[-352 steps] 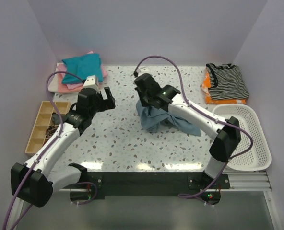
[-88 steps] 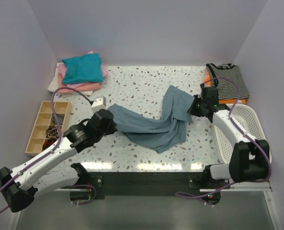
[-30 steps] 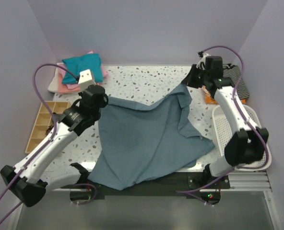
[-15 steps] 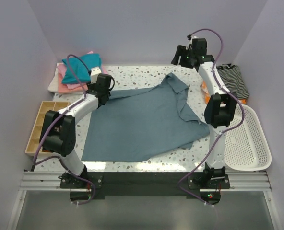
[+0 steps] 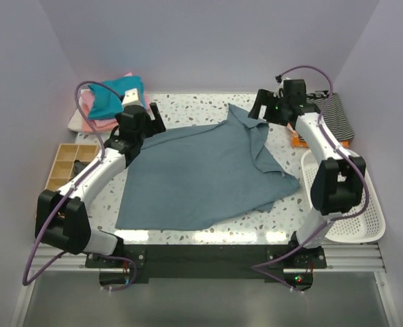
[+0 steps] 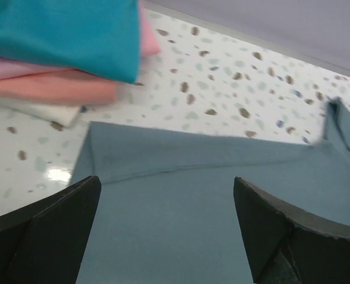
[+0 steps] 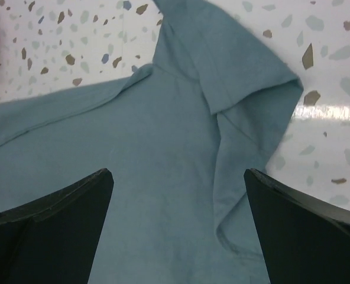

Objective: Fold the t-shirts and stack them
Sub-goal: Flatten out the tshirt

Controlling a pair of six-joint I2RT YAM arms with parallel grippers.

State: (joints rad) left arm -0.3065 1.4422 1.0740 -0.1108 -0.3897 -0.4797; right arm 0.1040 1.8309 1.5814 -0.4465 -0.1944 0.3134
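Basket (image 5: 365,204), white mesh, stands at our right; wooden divider tray (image 5: 64,163) at our left, cells partly hidden by our left arm (image 5: 96,174). We see the slate-blue t-shirt (image 5: 201,177) spread on the table (image 5: 188,112) between them. Left gripper (image 6: 166,183) and right gripper (image 7: 178,174) hover over its far edge, jaws wide apart, gripping nothing.

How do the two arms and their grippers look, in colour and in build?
Both the left arm and the right arm have white links with black joints and black bases. A purple cable loops along each. The left gripper and right gripper each have two broad, matte black fingers.
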